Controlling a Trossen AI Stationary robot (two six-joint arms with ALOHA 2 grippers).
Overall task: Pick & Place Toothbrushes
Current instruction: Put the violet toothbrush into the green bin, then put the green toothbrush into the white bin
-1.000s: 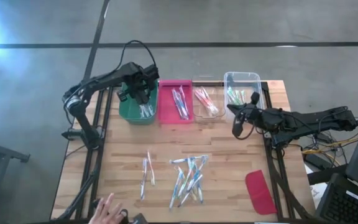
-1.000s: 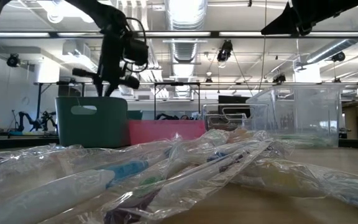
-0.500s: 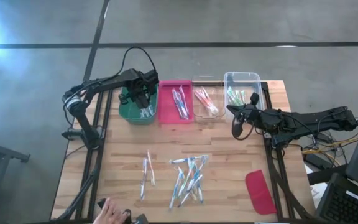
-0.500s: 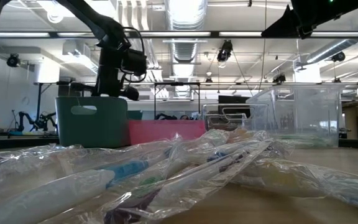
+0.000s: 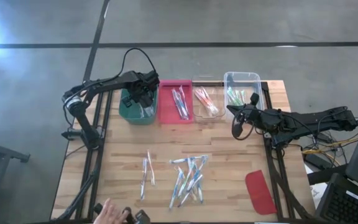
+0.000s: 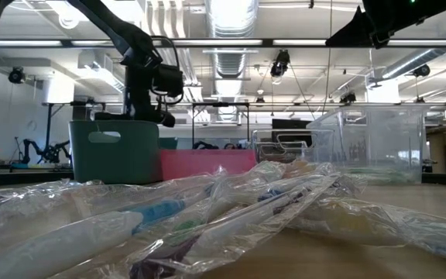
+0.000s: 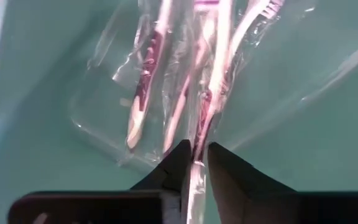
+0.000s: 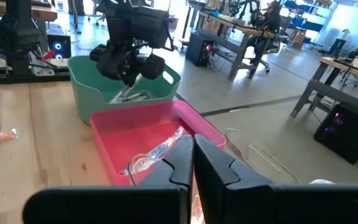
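Observation:
My left gripper (image 5: 143,98) reaches down into the green bin (image 5: 129,113) at the table's far left and is opening to let go of a wrapped toothbrush (image 7: 211,93). Two more wrapped toothbrushes (image 7: 143,93) with dark red accents lie on the bin floor beside it. Loose toothbrushes lie in a pile (image 5: 188,177) and a pair (image 5: 146,171) on the near half of the table. My right gripper (image 5: 237,127) is shut, touches nothing, and hovers in front of the clear bin (image 5: 242,87). My left gripper is releasing the wrapped toothbrush between its two fingers by the handle end (image 7: 196,167), wrapper and all. The fingers come from above, pointing down into the green bin, and lie along the brush. Its far part rests among the other brushes on the bin floor.
A pink bin (image 5: 174,99) and a second clear bin (image 5: 207,102) holding toothbrushes stand in the far row between the green and clear bins. A flat red lid (image 5: 260,191) lies near the near right corner. A person's hand (image 5: 110,214) is at the near edge.
My left gripper has moved down from above the green bin's rim into the bin. The person's hand at the near edge has shifted slightly. My right arm has kept still.

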